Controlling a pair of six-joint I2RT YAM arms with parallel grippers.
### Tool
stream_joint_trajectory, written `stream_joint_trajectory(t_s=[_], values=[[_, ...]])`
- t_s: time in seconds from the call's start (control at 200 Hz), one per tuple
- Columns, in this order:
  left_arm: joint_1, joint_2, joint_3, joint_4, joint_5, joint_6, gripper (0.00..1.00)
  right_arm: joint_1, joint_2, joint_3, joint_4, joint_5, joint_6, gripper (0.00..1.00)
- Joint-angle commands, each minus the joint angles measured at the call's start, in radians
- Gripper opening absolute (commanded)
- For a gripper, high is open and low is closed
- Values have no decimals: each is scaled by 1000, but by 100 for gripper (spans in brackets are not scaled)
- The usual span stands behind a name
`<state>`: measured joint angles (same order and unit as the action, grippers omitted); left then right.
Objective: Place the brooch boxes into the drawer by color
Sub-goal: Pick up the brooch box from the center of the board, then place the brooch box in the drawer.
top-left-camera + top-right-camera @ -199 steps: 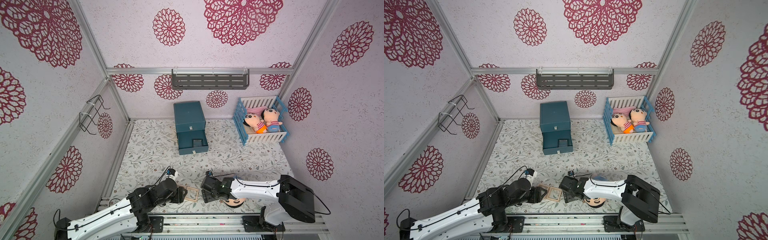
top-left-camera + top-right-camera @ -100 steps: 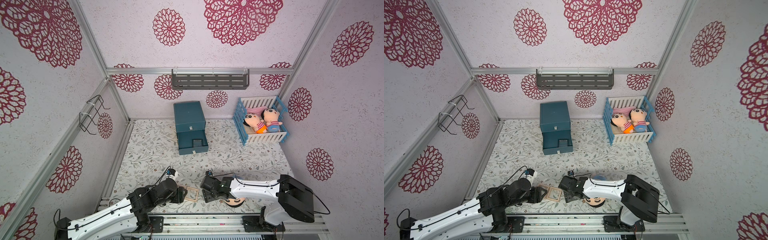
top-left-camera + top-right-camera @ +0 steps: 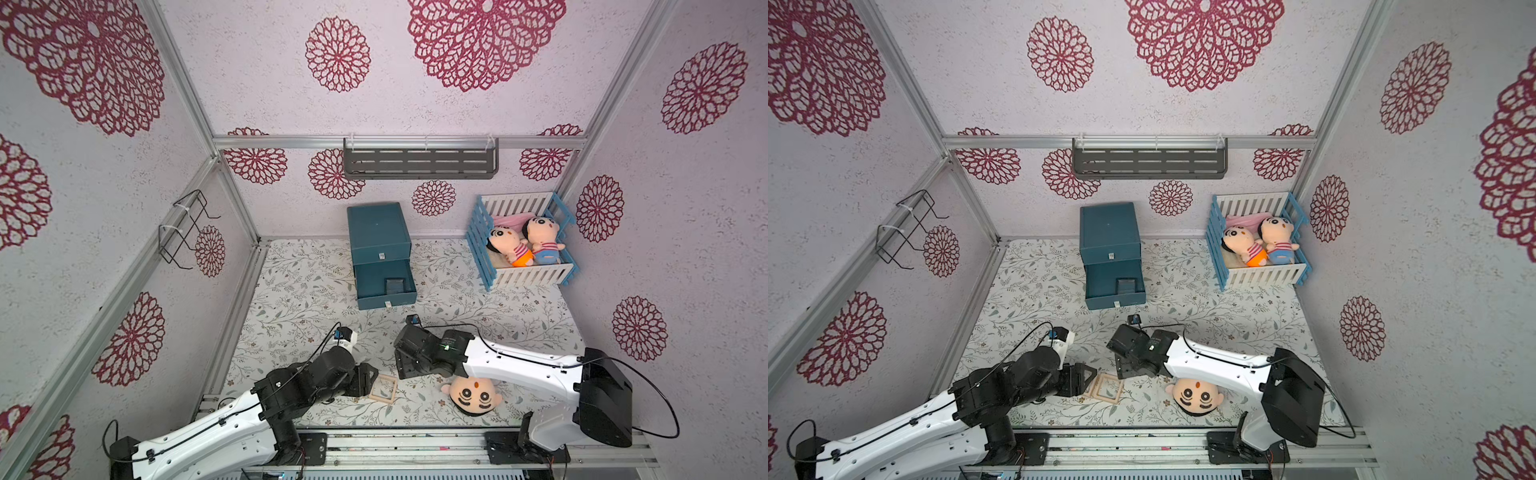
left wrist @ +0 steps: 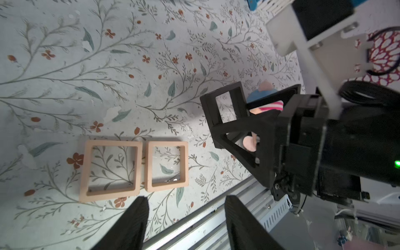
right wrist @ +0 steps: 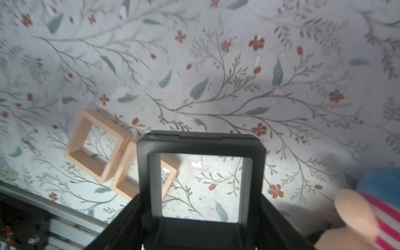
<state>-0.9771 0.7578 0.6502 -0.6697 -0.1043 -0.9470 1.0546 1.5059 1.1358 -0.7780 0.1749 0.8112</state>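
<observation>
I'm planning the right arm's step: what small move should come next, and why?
Probably raise the right gripper, shut on the black brooch box, and swing toward the open drawer: the box is off the table, and a dark box already lies in that drawer.

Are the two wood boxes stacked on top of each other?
No. In the left wrist view the wood boxes lie flat side by side on the table.

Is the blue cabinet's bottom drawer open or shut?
Open: in both top views the drawer sticks out from the cabinet, its inside showing, a dark box lying in it.
</observation>
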Motion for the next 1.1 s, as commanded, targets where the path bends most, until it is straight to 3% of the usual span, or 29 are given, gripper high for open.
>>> stream_joint_trajectory(t_s=[0.0,0.16,0.5,1.096], values=[[96,-12,27,5,56,41,63,-30,9,115,-50,42,-48,49],[233,10,81,13,122,78,63,-72,77,282,-94,36,-89,48],[394,140,201,1,180,140,63,-180,309,655,-147,1,-183,48],[562,281,310,63,212,238,63,-272,712,1222,-278,-36,-297,47]])
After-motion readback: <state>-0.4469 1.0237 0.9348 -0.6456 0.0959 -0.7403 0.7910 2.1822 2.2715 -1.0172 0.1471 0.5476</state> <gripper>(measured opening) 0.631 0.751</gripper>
